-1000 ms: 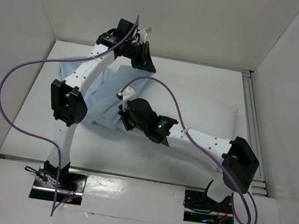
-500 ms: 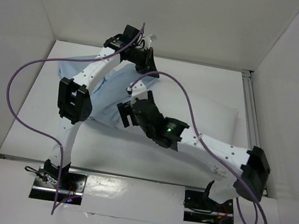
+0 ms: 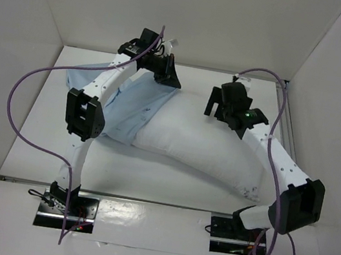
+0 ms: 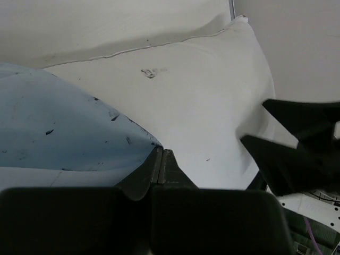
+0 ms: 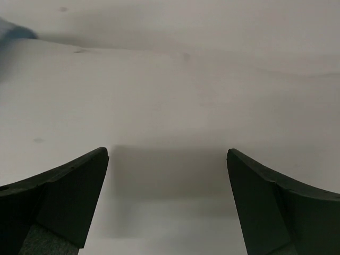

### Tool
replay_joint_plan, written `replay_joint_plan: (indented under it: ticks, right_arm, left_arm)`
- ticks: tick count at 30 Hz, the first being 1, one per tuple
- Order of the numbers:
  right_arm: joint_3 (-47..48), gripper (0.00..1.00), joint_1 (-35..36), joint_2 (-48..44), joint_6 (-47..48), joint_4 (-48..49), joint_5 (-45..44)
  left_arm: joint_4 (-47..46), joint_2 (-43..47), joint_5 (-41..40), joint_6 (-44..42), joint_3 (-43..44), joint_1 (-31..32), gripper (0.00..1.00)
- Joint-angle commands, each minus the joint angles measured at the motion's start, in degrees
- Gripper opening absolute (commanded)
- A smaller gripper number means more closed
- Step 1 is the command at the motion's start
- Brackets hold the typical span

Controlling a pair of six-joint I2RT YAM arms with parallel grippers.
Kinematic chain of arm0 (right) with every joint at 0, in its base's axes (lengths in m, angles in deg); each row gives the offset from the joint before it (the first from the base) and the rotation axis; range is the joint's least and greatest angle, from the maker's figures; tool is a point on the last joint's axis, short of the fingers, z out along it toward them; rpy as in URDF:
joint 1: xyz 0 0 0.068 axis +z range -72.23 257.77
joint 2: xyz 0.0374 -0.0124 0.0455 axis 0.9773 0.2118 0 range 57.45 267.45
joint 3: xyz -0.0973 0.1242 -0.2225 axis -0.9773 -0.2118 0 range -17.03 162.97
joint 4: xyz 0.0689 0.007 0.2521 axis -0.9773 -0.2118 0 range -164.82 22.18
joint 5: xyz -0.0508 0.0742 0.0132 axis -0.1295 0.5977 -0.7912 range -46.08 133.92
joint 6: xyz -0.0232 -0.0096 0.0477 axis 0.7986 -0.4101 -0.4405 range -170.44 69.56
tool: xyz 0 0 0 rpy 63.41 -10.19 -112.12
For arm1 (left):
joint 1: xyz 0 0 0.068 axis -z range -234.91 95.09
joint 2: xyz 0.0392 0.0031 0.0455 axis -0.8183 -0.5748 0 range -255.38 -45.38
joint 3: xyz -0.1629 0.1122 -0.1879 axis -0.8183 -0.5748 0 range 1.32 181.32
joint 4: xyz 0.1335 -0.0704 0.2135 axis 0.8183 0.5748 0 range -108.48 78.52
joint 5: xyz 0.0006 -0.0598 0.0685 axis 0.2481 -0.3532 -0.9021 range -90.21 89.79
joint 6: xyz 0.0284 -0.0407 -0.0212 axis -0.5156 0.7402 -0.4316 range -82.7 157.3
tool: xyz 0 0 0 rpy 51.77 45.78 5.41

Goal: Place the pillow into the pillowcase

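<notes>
Swinging clear: right arm has left the spot by the case mouth, where it was reaching across half a second ago, and now sits over the far right part of the pillow [image 3: 206, 146]. Right gripper [image 5: 167, 159] has its fingers spread wide with nothing between them, only white fabric below.

Left gripper [image 4: 161, 154] hasn't moved. Its fingers are pressed together on the edge of the pillowcase [image 4: 64, 122], holding that hem up at the far side, just beside the pillow.

Pillow lies diagonally across the table [image 3: 32, 130]. Its left end meets the blue cloth and looks tucked just inside the mouth, though I can't tell how deep. Most of it is still bare white, out to the right.

My read:
- The right arm let go to re-grip further along, so stuffing is early, with the bulk still outside.
- Next it likely needs a grab or push on the exposed right portion, driving it left while the left arm keeps the mouth open.
- Risk: the single pinch on the hem slips, or the cloth bunches ahead of the pillow.
</notes>
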State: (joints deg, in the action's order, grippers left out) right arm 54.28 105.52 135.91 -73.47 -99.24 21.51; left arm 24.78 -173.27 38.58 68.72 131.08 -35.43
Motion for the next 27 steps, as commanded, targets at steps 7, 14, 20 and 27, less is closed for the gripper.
replay_joint_plan:
  ticks: [7,14,20,27]
  right_arm:
    - [-8.62,0.86,-9.22,1.7,-4.56,1.6,21.79]
    - [-10.51,0.0,-0.6,3.9,-6.69,16.65,30.32]
    - [2.24,0.0,1.17,1.45,-5.54,15.77,25.23]
    - [-3.53,0.0,2.31,-4.28,-10.71,16.65,17.84]
  left_arm:
    - [-1.34,1.86,0.67,-1.01,-1.17,1.6,0.0]
    - [-1.34,0.72,3.22,0.22,1.73,5.39,0.0]
    - [-1.34,2.56,7.35,3.37,7.53,9.25,0.0]
    - [-9.69,6.69,10.53,8.75,1.13,13.82,0.0]
